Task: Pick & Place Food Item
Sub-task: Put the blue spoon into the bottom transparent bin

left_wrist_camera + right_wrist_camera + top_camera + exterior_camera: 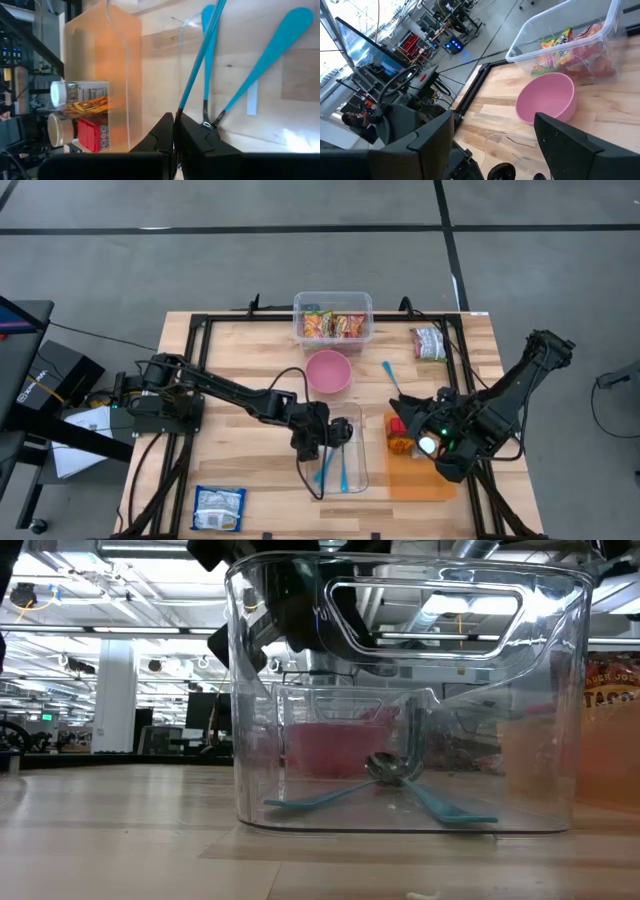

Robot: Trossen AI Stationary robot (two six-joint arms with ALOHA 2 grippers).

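Observation:
A clear plastic container [350, 452] stands at the table's middle, close up in the low view [400, 690]. Two teal utensils [334, 468] lie on its floor [440, 805]. My left gripper [335, 435] reaches into its open top from the left and is shut on a third teal utensil [200, 55]. My right gripper [408, 415] hangs open over the far end of an orange translucent bin [420, 475], with nothing between its fingers [495, 150]. The bin holds food packages [80, 100]. My left gripper pinches the thin teal utensil by its near end [180, 104] between the two shut fingers [162, 132]. The fingers slant down from the table's left, and the utensil runs on away from them along their line. Whether its far end rests on the container floor I cannot tell.
A pink bowl [328, 372] and a clear bin of snack packets [333, 320] stand at the far middle. Another teal utensil [390, 375] and a packet [430, 342] lie far right. A further packet [218, 508] lies near left. A black frame [190, 380] rims the table.

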